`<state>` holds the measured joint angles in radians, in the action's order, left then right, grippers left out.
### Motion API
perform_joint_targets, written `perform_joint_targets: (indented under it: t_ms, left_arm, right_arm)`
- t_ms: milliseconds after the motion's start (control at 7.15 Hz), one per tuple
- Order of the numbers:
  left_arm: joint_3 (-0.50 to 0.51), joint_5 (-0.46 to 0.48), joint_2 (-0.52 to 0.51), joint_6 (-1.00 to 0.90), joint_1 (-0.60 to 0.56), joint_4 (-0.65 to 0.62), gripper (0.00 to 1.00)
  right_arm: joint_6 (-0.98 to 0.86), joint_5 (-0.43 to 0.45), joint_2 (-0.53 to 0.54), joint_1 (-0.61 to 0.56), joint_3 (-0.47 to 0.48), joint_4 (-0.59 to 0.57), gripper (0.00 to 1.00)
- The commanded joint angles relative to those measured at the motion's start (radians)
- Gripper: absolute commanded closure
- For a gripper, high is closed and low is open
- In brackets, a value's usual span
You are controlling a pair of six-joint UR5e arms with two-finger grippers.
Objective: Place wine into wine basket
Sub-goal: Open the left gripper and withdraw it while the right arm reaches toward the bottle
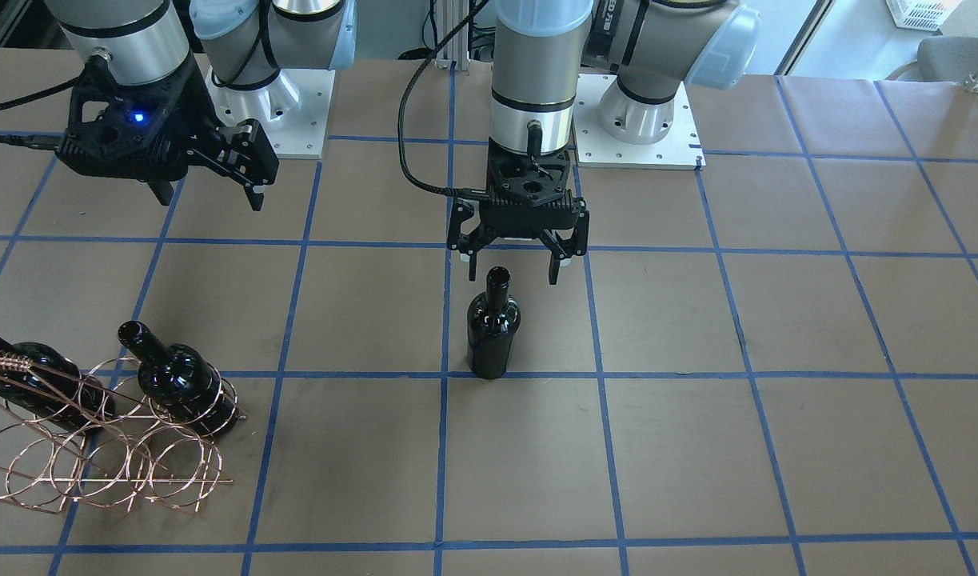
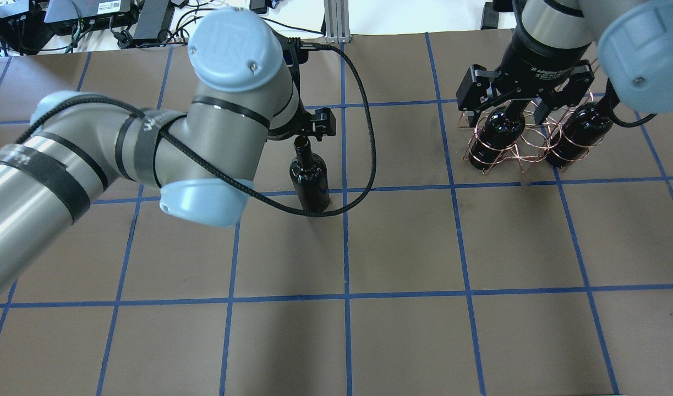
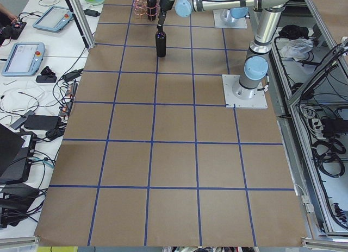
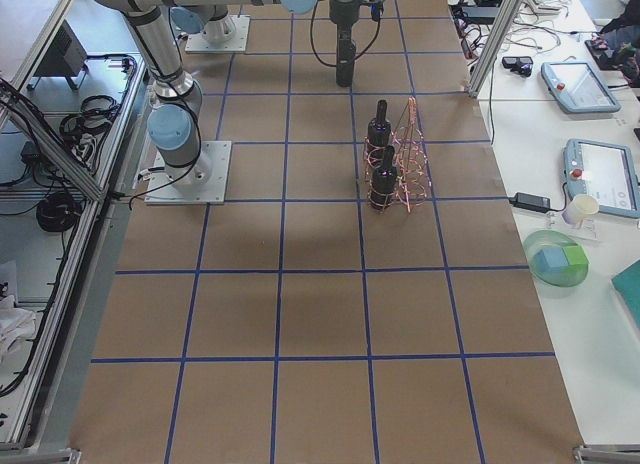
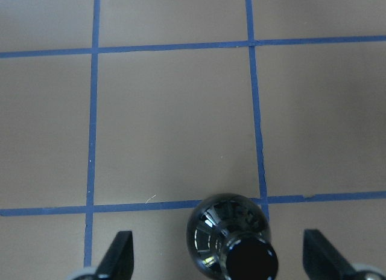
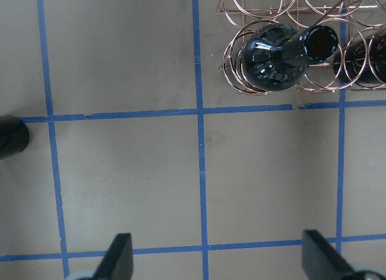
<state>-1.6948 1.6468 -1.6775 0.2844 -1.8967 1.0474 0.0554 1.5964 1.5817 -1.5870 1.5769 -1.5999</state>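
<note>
One near-black wine bottle (image 1: 494, 328) stands upright on the table's middle; it also shows in the overhead view (image 2: 310, 176) and the left wrist view (image 5: 226, 232). My left gripper (image 1: 511, 268) is open just above it, with one finger on each side of the bottle's mouth, not touching. The copper wire wine basket (image 1: 97, 456) stands on the table's right side and holds two more bottles (image 1: 181, 376) (image 1: 41, 384). My right gripper (image 1: 210, 192) is open and empty, raised above the table beside the basket (image 6: 283, 14).
The table is brown paper with a grid of blue tape lines (image 1: 441, 448). Both arm bases (image 1: 648, 120) are bolted at the robot's edge. In the right side view, benches with tablets (image 4: 585, 84) and a cup run along the far edge.
</note>
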Motion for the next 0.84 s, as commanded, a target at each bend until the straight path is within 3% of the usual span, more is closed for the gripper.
perform_joint_targets:
  t_ms: [0, 280, 699]
  left_arm:
    - [0.168, -0.056, 0.012, -0.014, 0.051, 0.274, 0.0]
    - [0.188, -0.14, 0.054, -0.156, 0.21, 0.395, 0.0]
    - [0.196, -0.136, 0.146, -0.322, 0.341, 0.59, 0.0]
  right_arm:
    - [0.017, -0.006, -0.005, -0.007, -0.002, -0.009, 0.0]
    - [0.032, -0.007, -0.023, -0.043, -0.018, -0.014, 0.0]
    - [0.177, 0.005, -0.141, -0.221, -0.147, -0.017, 0.0]
